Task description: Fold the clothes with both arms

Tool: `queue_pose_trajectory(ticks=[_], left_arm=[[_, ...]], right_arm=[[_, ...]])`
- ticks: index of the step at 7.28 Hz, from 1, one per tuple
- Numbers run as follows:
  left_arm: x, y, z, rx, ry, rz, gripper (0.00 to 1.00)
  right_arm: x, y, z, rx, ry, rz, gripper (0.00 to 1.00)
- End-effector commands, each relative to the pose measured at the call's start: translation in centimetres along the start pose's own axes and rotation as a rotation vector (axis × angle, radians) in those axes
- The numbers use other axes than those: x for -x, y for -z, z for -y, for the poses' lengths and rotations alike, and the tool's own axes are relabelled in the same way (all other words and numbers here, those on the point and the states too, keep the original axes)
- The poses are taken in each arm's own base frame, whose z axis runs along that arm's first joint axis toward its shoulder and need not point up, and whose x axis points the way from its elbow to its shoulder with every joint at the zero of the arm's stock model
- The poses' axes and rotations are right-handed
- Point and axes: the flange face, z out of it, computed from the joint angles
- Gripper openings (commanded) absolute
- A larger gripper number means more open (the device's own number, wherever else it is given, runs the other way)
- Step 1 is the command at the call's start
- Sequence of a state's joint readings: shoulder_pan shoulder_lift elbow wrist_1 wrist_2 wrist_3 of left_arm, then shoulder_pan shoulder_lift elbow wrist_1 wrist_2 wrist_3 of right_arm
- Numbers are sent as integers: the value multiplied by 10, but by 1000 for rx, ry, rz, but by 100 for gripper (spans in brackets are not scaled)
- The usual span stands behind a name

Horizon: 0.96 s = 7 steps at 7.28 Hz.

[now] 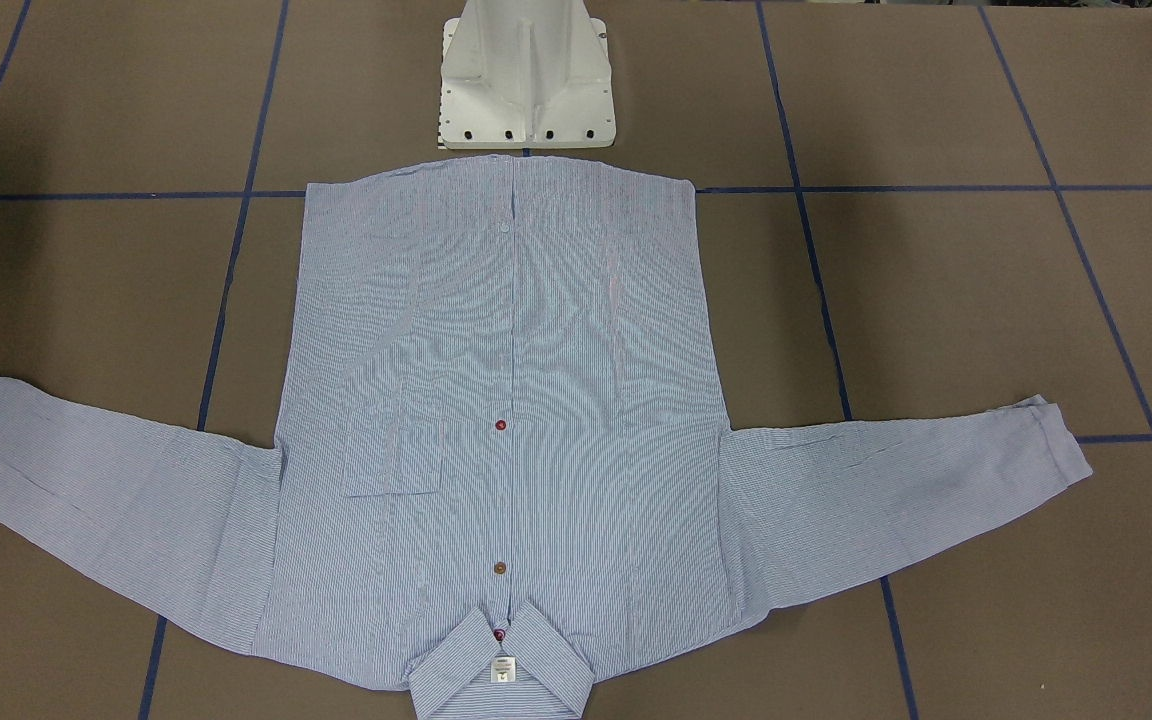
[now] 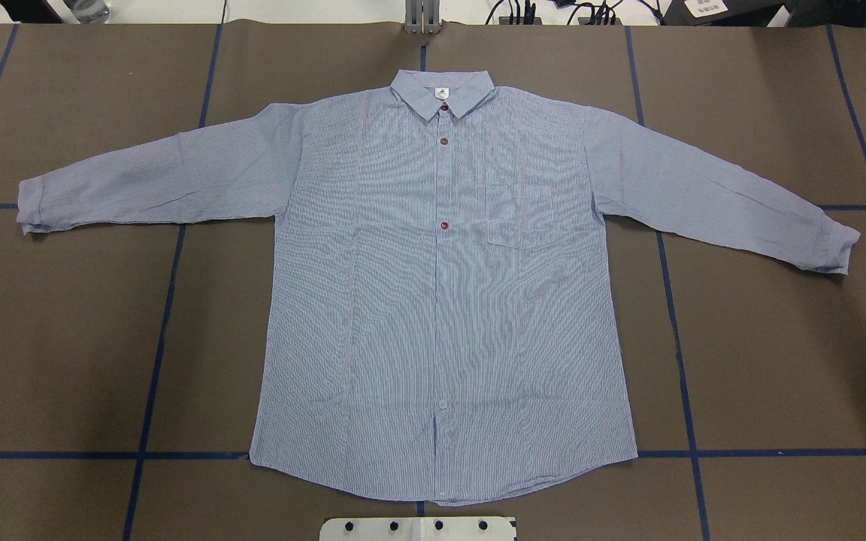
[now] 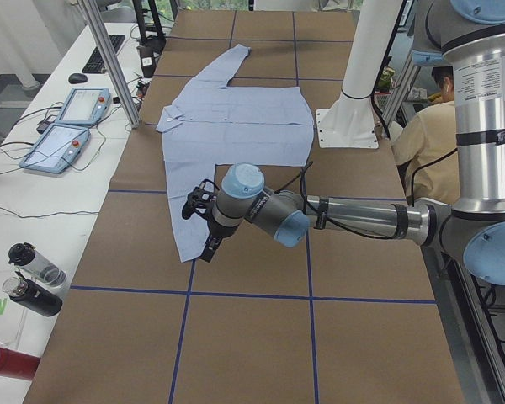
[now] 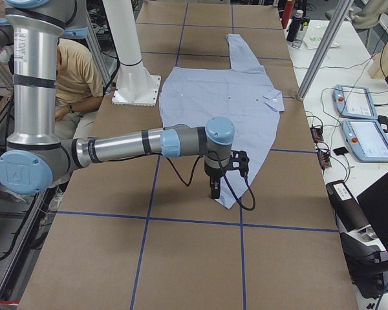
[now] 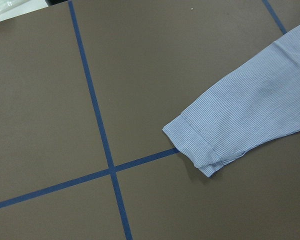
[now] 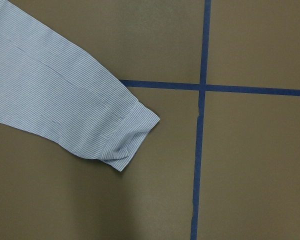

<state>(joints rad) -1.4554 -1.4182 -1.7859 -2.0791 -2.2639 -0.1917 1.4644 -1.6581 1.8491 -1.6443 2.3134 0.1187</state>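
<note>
Overhead exterior: shirt (image 2: 440, 300) lies flat on the table (image 2: 65, 338), sleeves (image 2: 162, 173) spread. Left arm (image 3: 362, 219) and right arm (image 4: 123, 147) each hang near a sleeve's end; their jaws stand wide open.

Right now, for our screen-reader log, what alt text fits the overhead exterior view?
A light blue striped shirt lies flat, front-up on a brown table with blue tape lines, sleeves spread wide, collar far from the robot. No arm shows.

Overhead and front views face each other across the shirt (image 2: 440, 300).
</note>
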Motion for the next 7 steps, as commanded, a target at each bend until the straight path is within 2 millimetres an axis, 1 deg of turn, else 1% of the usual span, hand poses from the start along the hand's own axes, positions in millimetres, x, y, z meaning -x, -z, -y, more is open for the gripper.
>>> queue_pose_trajectory(ticks=[1, 2, 4, 5, 6, 7], left_arm=[[8, 6, 1, -17, 16, 10, 99], [9, 6, -5, -12, 18, 6, 99], [13, 1, -8, -2, 32, 3, 99], [14, 0, -11, 2, 34, 4, 99], [13, 1, -13, 2, 34, 4, 99], [10, 5, -10, -7, 29, 1, 99]], right_arm=[[-5, -6, 2, 12, -14, 15, 100], [-7, -8, 2, 15, -15, 9, 100], [-3, -5, 8, 7, -7, 13, 100], [6, -10, 10, 9, 15, 16, 100], [22, -28, 17, 8, 67, 15, 100], [20, -47, 20, 1, -4, 27, 100]])
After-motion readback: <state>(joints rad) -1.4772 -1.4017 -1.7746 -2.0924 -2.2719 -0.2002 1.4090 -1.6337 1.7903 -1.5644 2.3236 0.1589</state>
